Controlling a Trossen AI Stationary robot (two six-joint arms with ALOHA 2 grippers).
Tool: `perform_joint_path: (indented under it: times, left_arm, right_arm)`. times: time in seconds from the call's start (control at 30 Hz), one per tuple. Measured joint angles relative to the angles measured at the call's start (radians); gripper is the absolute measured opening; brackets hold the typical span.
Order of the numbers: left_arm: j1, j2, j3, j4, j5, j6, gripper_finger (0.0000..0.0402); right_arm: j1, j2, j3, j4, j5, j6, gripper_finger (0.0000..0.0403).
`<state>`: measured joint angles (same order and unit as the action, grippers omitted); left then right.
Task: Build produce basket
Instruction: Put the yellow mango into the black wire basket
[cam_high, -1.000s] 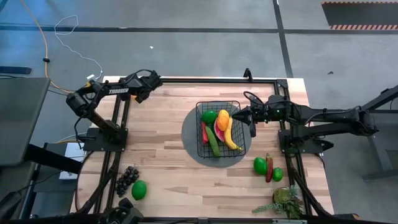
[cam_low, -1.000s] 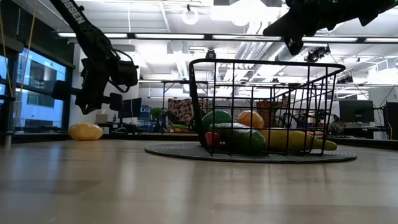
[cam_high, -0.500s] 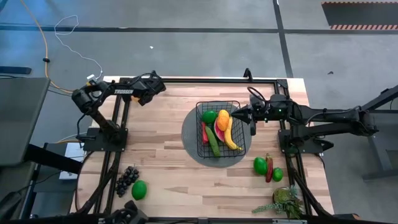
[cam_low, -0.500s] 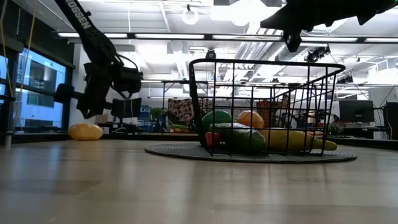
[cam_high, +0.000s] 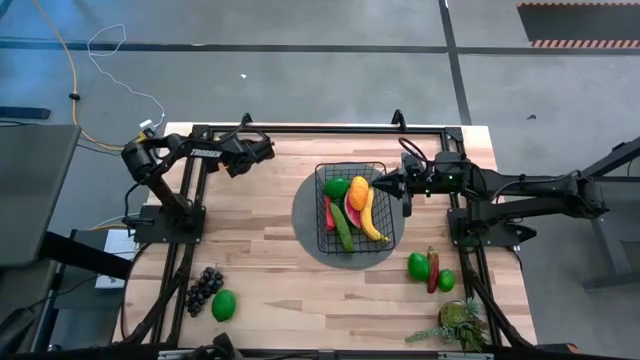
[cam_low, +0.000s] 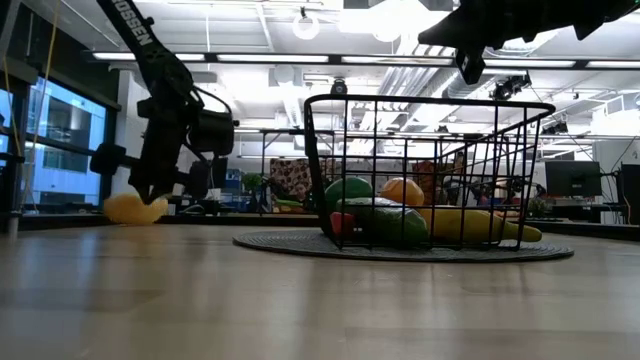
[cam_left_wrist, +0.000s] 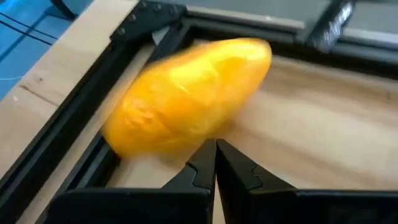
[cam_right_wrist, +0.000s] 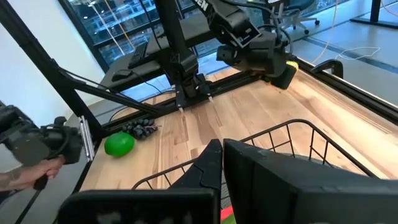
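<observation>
left gripper fingers closed, empty, just by a yellow fruit at counter's far edge; right gripper closed, empty, over basket rim.

From overhead I can't see the yellow fruit: the left gripper covers it, and my left wrist view smears its outline. At the basket's four o'clock, a reddish piece between two green fruits is too small to identify.
</observation>
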<state>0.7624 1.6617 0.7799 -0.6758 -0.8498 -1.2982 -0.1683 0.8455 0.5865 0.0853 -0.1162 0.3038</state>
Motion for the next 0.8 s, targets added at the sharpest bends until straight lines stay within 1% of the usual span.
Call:
perform_joint_path:
  times: [0.27,0.3,0.4,0.5,0.63,0.67,0.73,0.8]
  left_arm:
    - [-0.129,-0.012,0.002,0.002,0.071,-0.057,0.0000]
    - [-0.144,-0.022,0.002,0.001,0.063,-0.058,0.0000]
    - [-0.175,-0.060,0.002,-0.008,-0.014,-0.060,0.0000]
    - [-0.172,-0.117,0.002,-0.021,-0.081,-0.047,0.0000]
    - [-0.147,-0.180,0.003,-0.008,-0.146,0.013,0.0000]
    - [-0.135,-0.186,0.003,0.006,-0.149,0.035,0.0000]
    - [-0.104,-0.190,0.003,0.070,-0.117,0.127,0.0000]
    - [-0.072,-0.191,0.003,0.172,-0.037,0.270,0.0000]
  right_arm:
    - [0.000,0.000,0.000,0.002,0.008,-0.035,0.0000]
    - [0.000,0.000,0.000,0.002,0.009,-0.035,0.0000]
    - [0.000,0.000,0.000,0.002,0.010,-0.042,0.0000]
    - [0.000,0.000,0.000,0.002,0.009,-0.043,0.0000]
    - [0.000,0.000,0.000,0.002,0.010,-0.042,0.0000]
    - [0.000,0.000,0.000,0.002,0.010,-0.043,0.0000]
    - [0.000,0.000,0.000,0.003,0.010,-0.043,0.0000]
    - [0.000,0.000,0.000,0.003,0.010,-0.043,0.0000]
